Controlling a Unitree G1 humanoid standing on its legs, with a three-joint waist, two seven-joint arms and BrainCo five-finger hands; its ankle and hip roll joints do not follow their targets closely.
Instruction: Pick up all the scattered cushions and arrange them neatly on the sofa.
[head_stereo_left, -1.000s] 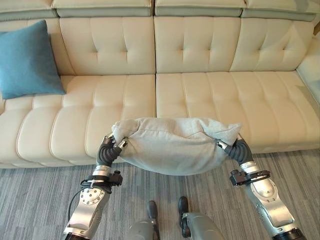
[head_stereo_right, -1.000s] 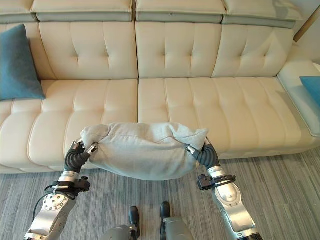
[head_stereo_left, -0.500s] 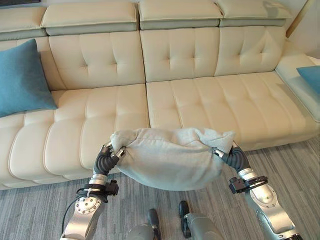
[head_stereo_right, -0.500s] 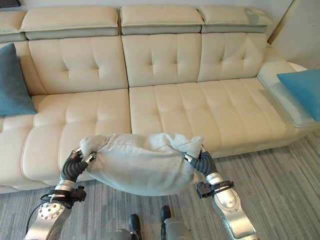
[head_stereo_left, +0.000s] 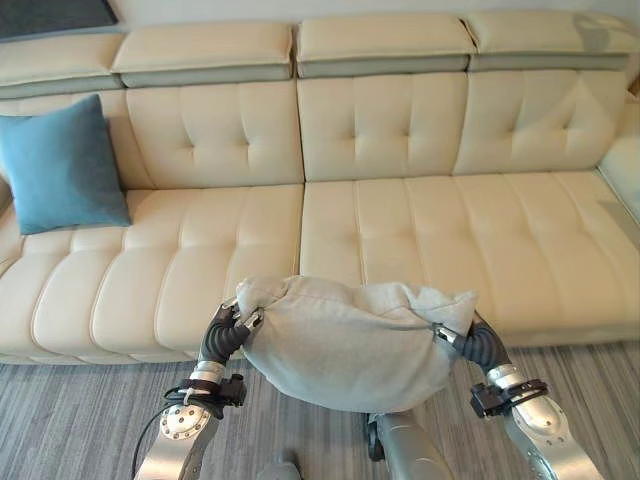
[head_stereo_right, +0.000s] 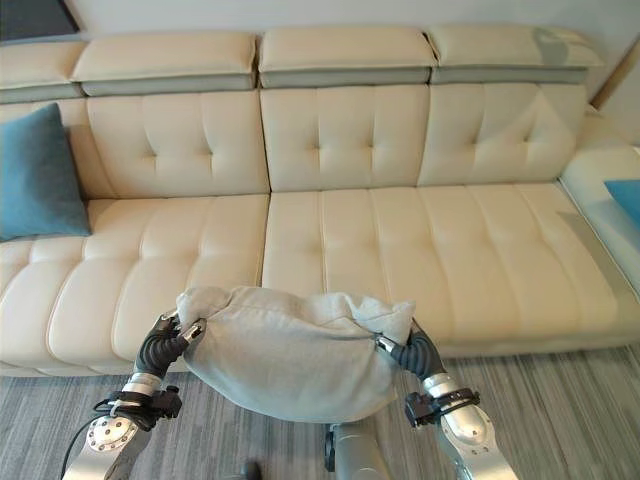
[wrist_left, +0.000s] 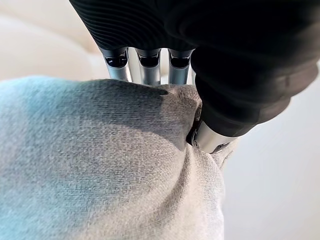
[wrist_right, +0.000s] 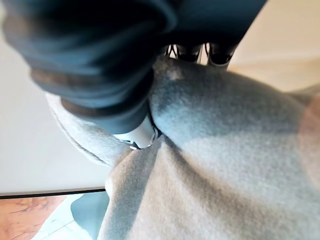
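Observation:
A light grey cushion (head_stereo_left: 350, 340) hangs in the air in front of the cream sofa (head_stereo_left: 400, 220), level with the seat's front edge. My left hand (head_stereo_left: 228, 328) pinches its left corner, and my right hand (head_stereo_left: 462, 336) pinches its right corner. In the left wrist view the thumb (wrist_left: 210, 137) and fingers (wrist_left: 145, 67) squeeze the grey fabric (wrist_left: 100, 160). The right wrist view shows the same kind of pinch, my thumb (wrist_right: 135, 132) pressed into the cushion (wrist_right: 225, 165). A teal cushion (head_stereo_left: 60, 165) leans upright against the sofa's backrest at the far left.
The sofa's seat is bare from the teal cushion across to the right end. Another teal cushion (head_stereo_right: 625, 195) lies on the sofa's side section at the far right. Grey striped carpet (head_stereo_left: 80, 420) covers the floor before the sofa.
The whole picture has shifted, so the camera has moved; more of the sofa's top shows. Both hands keep hold of the grey cushion, which now sits a little lower in view.

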